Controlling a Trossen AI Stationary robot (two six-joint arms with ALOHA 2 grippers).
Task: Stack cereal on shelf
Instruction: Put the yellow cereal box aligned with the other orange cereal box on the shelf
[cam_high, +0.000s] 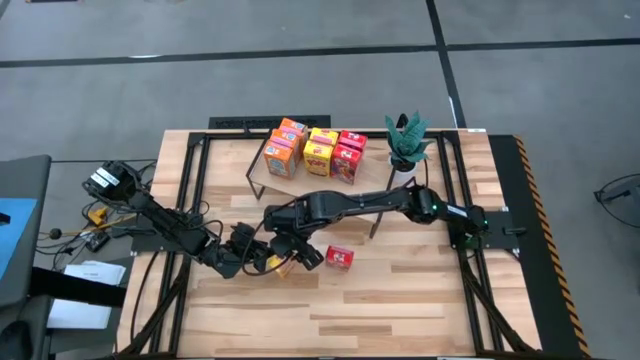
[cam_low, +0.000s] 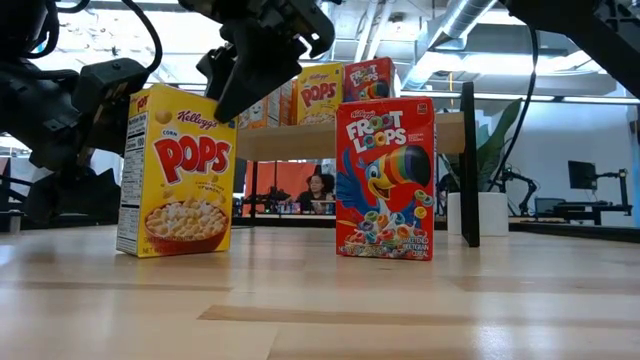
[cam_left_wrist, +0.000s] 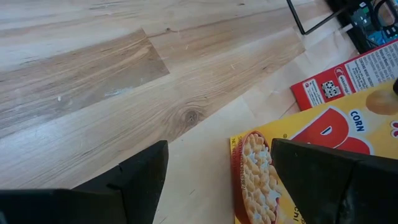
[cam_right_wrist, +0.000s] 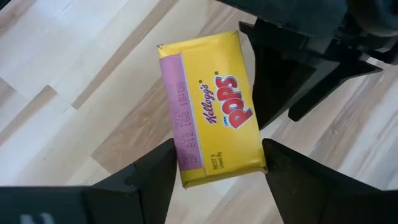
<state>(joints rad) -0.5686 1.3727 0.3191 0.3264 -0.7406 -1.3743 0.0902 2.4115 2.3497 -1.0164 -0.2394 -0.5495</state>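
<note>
Left gripper: While you watched, the left gripper (cam_high: 262, 262) sat low over the table, its fingers (cam_left_wrist: 137, 180) spread wide with bare wood between them; it held nothing.
Yellow Corn Pops box: You had the yellow Corn Pops box (cam_low: 176, 170) standing upright on the table, just beside the left gripper's far finger, which overlapped its printed front in the left wrist view. Whether that finger touched it, you could not tell.
Right gripper: The right gripper (cam_right_wrist: 214, 171) hung directly above that box's top end, fingers against either side of it with no gaps showing, gripping it.
Red Froot Loops box: You could see the red Froot Loops box (cam_high: 340, 257) upright on the table, just beyond the right gripper and apart from the yellow box.
Shelf: Farther from both grippers stood the shelf (cam_high: 256, 172), its light board on thin black legs.
Stacked cereal: On that board you already had orange, yellow and red cereal boxes (cam_high: 317, 152) packed close together.
Plant: A potted plant (cam_high: 406, 142) stood next to the shelf's end.
</note>
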